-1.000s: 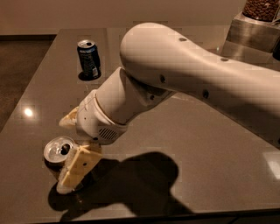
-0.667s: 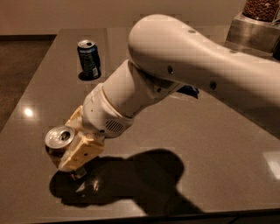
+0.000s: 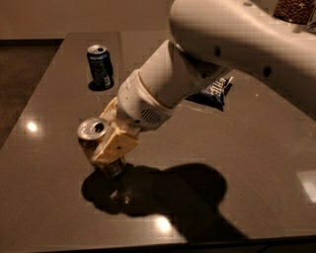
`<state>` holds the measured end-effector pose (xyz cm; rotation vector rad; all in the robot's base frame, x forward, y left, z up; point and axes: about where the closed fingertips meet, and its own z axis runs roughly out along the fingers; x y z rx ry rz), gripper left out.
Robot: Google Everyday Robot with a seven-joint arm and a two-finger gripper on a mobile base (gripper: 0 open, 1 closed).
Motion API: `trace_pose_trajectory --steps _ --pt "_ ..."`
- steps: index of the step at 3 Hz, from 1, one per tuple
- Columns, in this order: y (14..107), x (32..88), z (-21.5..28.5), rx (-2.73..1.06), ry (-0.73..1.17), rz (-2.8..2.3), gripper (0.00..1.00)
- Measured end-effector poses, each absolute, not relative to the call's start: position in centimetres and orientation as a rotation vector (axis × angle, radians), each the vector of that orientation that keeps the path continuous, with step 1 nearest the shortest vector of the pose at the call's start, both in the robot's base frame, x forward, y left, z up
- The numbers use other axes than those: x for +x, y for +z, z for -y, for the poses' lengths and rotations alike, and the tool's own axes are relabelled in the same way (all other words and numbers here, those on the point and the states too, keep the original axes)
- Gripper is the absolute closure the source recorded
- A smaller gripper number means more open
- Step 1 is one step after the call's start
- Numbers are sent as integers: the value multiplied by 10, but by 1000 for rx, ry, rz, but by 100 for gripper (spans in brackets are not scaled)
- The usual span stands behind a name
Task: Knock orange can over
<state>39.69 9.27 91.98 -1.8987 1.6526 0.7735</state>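
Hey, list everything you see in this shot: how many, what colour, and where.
orange can: one, silver top showing, front left of the table, tilted in the gripper
dark blue can: one, dark blue, upright, back left
snack bag: one, dark blue, mid-table, partly behind the arm
container: one, brownish, top right corner, cut off
table: one, dark grey-brown, glossy
arm: one, white, reaching in from upper right
gripper: one, cream, shut on the orange can

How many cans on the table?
2. Orange can front left, tilted, at the gripper; blue can upright at the back left. The arm may hide more.
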Motion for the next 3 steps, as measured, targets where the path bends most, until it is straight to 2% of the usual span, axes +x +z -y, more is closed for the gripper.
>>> trace_pose_trajectory --steps 3 --pt "924 469 22 -1983 142 -1971 100"
